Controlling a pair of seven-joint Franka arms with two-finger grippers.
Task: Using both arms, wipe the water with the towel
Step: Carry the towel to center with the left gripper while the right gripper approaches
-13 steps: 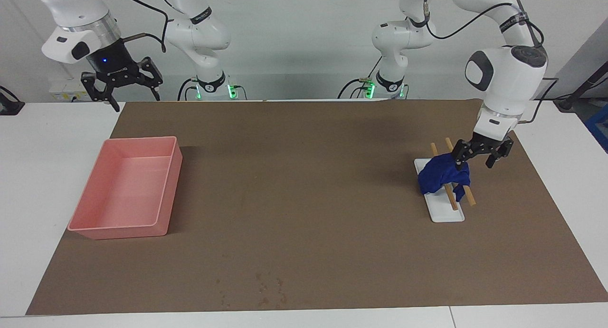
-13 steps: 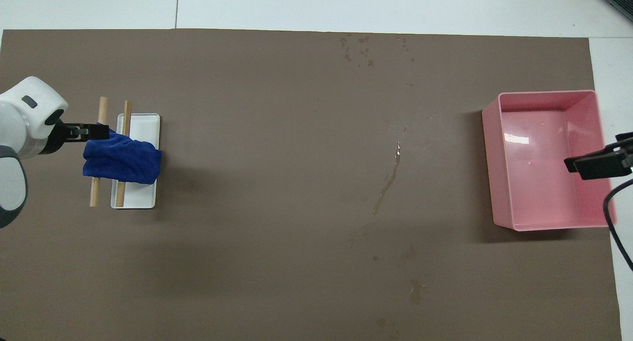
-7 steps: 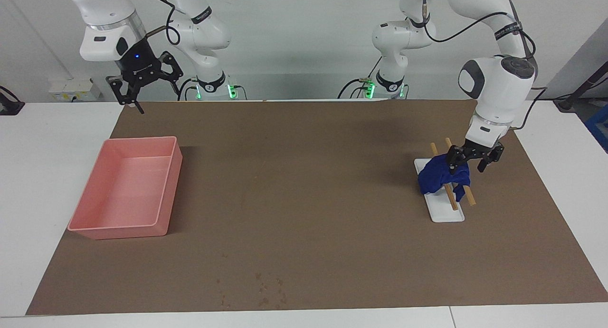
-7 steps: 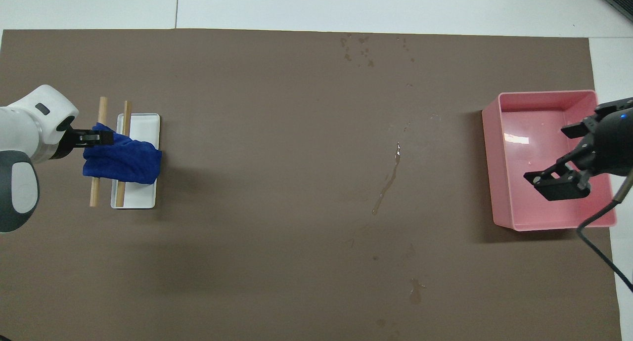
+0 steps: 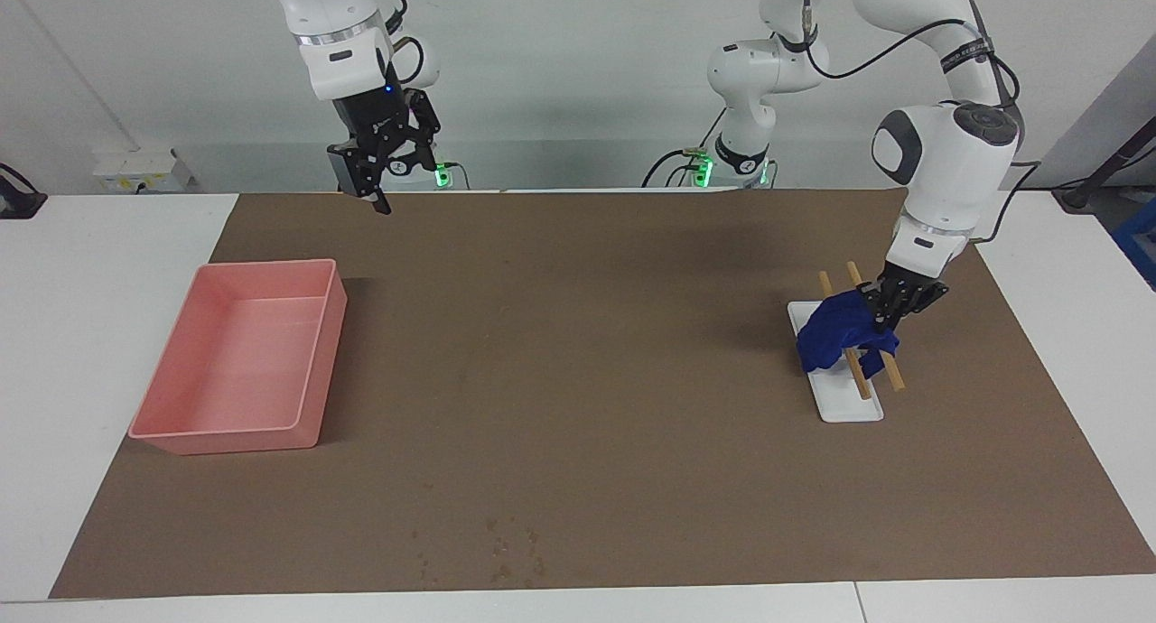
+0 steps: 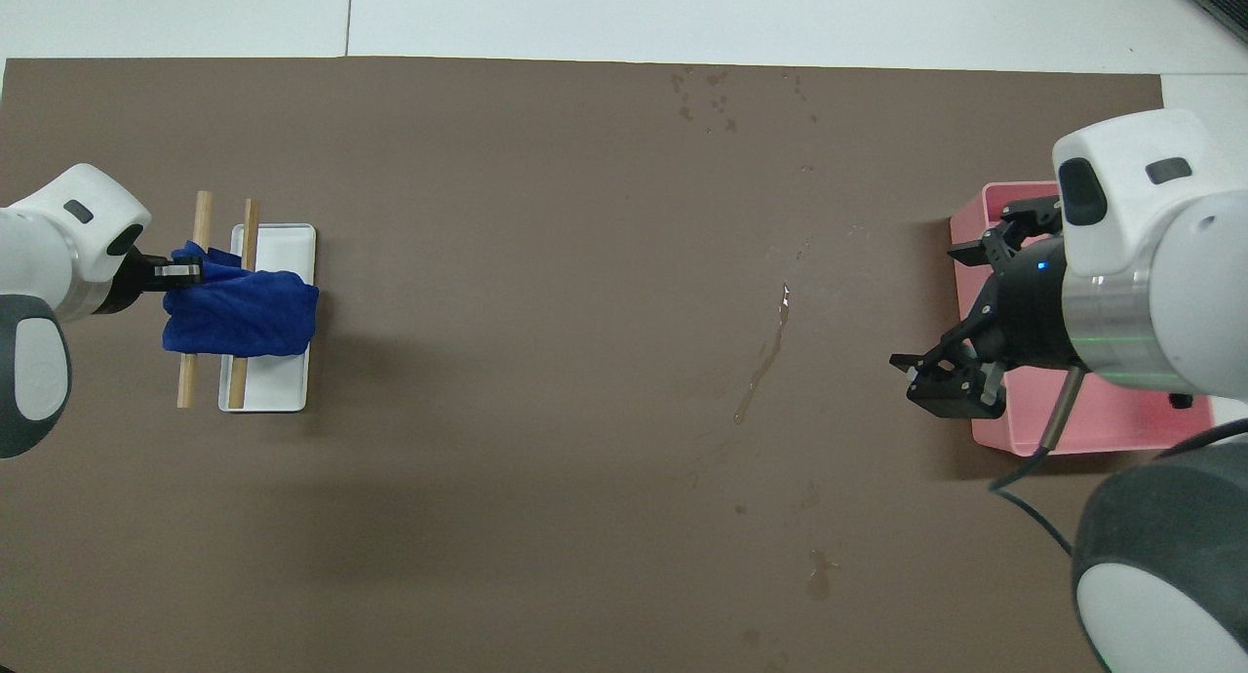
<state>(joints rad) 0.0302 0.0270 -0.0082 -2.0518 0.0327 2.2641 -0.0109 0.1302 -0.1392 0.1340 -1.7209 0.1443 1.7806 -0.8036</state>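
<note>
Blue towel draped over white slab, pinched in closed left gripper; water streak visible only overhead; right gripper spread wide, well apart from slab.

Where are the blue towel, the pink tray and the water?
towel (image 5: 835, 330), facing view, middle of cloth.
pink tray (image 5: 312, 361), facing view, side wall.
water (image 6: 765, 356), overhead view, long streak on the mat.
</note>
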